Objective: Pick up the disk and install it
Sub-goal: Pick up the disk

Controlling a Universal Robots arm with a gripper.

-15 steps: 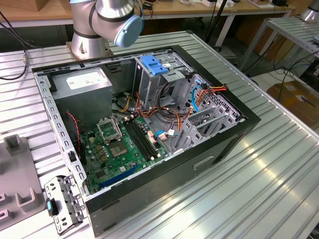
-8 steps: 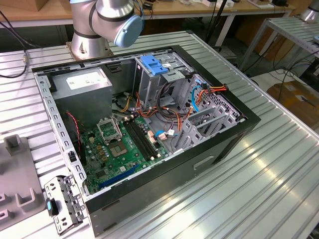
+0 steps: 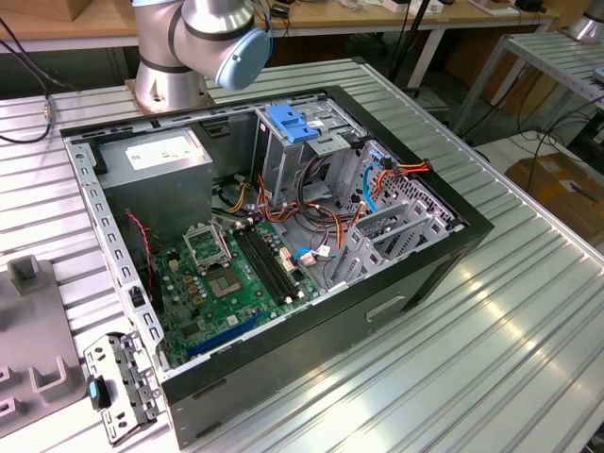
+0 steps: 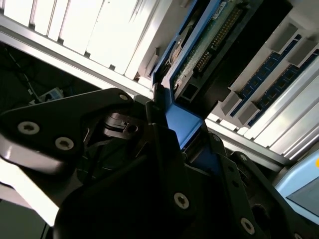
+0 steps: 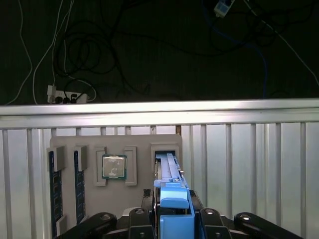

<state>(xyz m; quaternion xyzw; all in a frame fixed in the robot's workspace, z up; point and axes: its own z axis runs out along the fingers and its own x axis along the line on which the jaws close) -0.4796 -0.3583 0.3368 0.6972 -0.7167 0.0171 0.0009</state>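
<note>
1. While it stands on its narrow edge at a slot of the grey tray (image 5: 142,142), the disk (image 5: 168,169) is between the fingers (image 5: 139,219); the gripper (image 5: 173,211) opens around its blue side rail in the first wrist view.
2. Disk, seating: whether its lower edge sits in the slot or is just clear of it cannot be told.
3. Disk, second wrist view: the disk (image 4: 209,40) shows its green circuit board and a connector row, and the gripper (image 4: 182,130) has the blue rail between dark fingers (image 4: 159,124).
4. Tray, position: on the ribbed metal counter (image 5: 249,164), close to one counter edge, with dark floor and loose cables beyond.
5. Tray, other contents: one processor chip (image 5: 114,166) in a square pocket beside the disk slot, and blue-edged memory modules (image 5: 52,184) upright in slots at the tray's far side from the disk.
6. Computer case (image 3: 406,302): lies open on the counter in the exterior view, well in from the edges.
7. Case contents: green motherboard (image 3: 236,283), grey power supply (image 3: 156,156), metal drive cage (image 3: 283,160) with a blue latch (image 3: 291,123) on top, and bundled coloured wiring (image 3: 311,203).
8. Arm (image 3: 203,38): its base stands on the counter at the far edge, just behind the case.
</note>
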